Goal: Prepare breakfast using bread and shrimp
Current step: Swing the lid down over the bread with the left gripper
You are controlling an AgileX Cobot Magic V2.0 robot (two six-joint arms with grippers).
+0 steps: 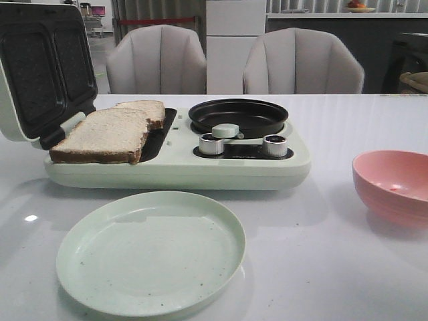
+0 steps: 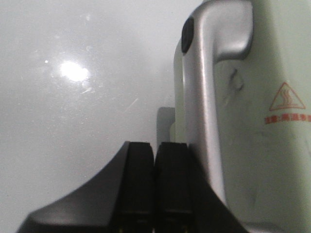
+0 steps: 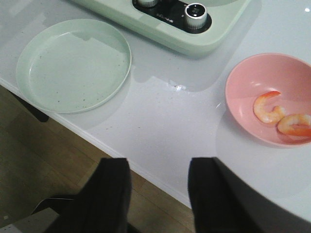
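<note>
The bread [image 1: 107, 136] lies on the opened sandwich maker [image 1: 174, 167] ready for toasting, the shrimp [image 3: 282, 116] wait in the pink bowl [image 3: 252, 77], the left gripper [image 2: 154, 184] is pressed together, and the right gripper [image 3: 159, 194] is spread apart.

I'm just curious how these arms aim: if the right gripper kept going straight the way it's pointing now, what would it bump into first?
Probably the white table edge: the open right gripper hangs just off it, pointing between plate and pink bowl. Depth is unclear.

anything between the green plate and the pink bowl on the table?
Nothing. In the right wrist view the stretch between the green plate and the pink bowl holding the shrimp is bare white table.
</note>
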